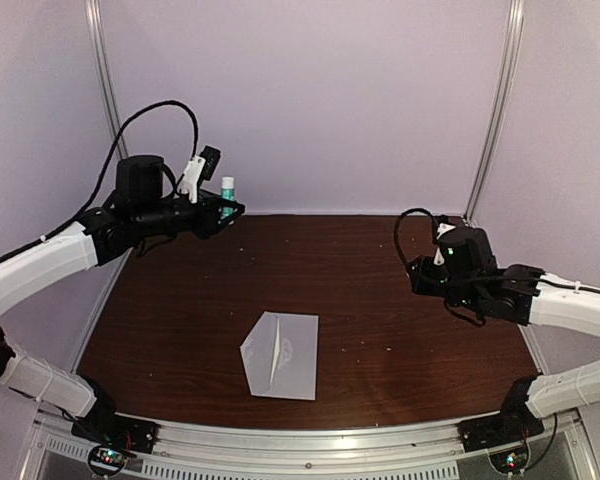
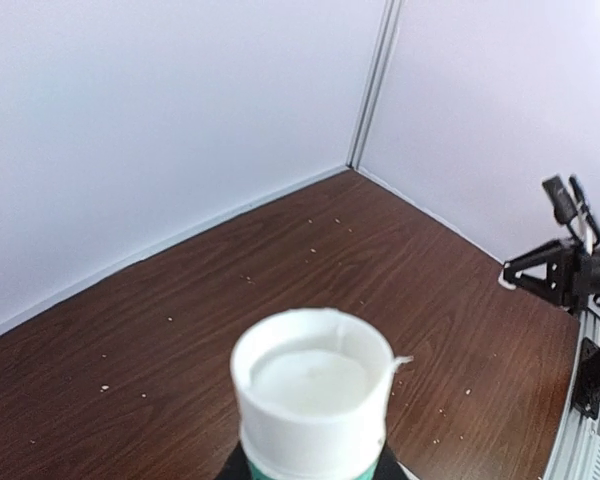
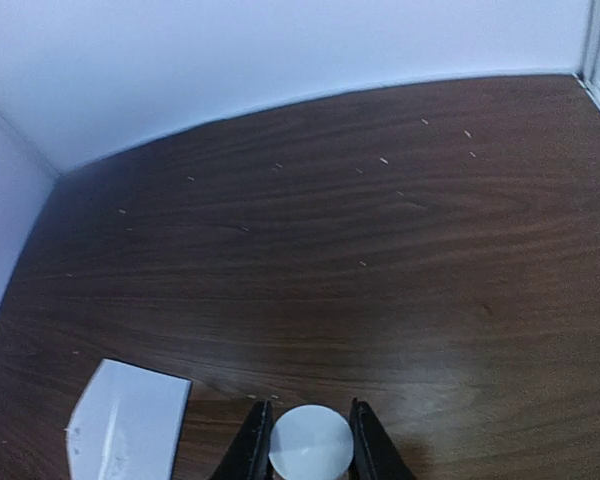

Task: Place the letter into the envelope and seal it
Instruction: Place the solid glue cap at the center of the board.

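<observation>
- Left claw (image 1: 225,208) is raised over the far-left corner and clamped on an upright glue stick. The right claw (image 3: 309,425) hovers at the right side, its jaws pinched on a small white round piece.
- Table (image 1: 400,330): dark wood grain with pale specks. It looks slick, so I'd expect paper to slide on it easily.
- Envelope (image 1: 285,355): lies flat near the front middle, well apart from both claws, with its pointed flap open and aimed left. No separate letter shows anywhere. It may already be inside, but I cannot tell.
- Glue stick (image 2: 310,400): teal body with a white collar, top uncovered and facing the wrist camera.
- Cap (image 3: 310,450): the white piece in the right claw, which I take to be the stick's lid.
- What could go wrong:
  - Nothing pins the envelope. The right claw is busy with the cap, so a glue stroke could drag or spin the paper.
  - A poor aim would leave glue on the table or the envelope's body rather than the flap.
  - Pressing down could tilt the stick in its grip.
  - A flap folded over a shifted envelope would seal crooked.
</observation>
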Tool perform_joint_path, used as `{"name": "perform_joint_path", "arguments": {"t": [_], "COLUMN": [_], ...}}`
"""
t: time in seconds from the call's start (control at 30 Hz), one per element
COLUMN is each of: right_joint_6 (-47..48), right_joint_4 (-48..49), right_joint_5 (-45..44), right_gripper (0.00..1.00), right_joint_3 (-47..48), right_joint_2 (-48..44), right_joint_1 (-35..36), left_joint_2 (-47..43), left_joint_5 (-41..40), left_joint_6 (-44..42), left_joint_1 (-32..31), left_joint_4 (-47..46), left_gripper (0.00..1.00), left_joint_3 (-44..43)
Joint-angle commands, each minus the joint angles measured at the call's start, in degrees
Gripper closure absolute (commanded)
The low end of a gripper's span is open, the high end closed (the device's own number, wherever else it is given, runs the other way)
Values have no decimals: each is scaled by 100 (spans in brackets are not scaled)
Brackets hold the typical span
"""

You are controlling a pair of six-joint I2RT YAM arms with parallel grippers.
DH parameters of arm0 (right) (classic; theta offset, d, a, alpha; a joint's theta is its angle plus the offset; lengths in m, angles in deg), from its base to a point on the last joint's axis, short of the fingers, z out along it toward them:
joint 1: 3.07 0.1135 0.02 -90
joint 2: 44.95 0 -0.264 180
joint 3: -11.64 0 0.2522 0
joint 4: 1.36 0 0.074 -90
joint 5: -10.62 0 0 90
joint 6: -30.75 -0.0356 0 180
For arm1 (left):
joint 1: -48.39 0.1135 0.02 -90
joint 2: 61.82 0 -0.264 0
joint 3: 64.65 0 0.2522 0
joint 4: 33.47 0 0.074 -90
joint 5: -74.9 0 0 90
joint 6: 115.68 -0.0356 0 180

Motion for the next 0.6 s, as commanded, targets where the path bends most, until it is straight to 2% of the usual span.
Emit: {"name": "perform_joint_path", "arguments": {"t": [0.0, 0.27, 0.57], "right_joint_6": [-287, -512, -699], "right_joint_4": [-158, 249, 466], "right_joint_5": [-298, 12, -18], "right_gripper": [90, 89, 87], "right_joint_3": [-838, -2005, -2443], "right_joint_2": [-93, -43, 93], "right_joint_1": [-606, -1807, -2261], "left_joint_2": [-364, -457, -407], "left_joint_5": [-187, -311, -304], "left_joint_6": [153, 152, 180], "left_joint_1": [230, 301, 302], "left_joint_4": [-316, -298, -286], "left_gripper": [100, 100, 100], "left_joint_3": [100, 121, 130]}}
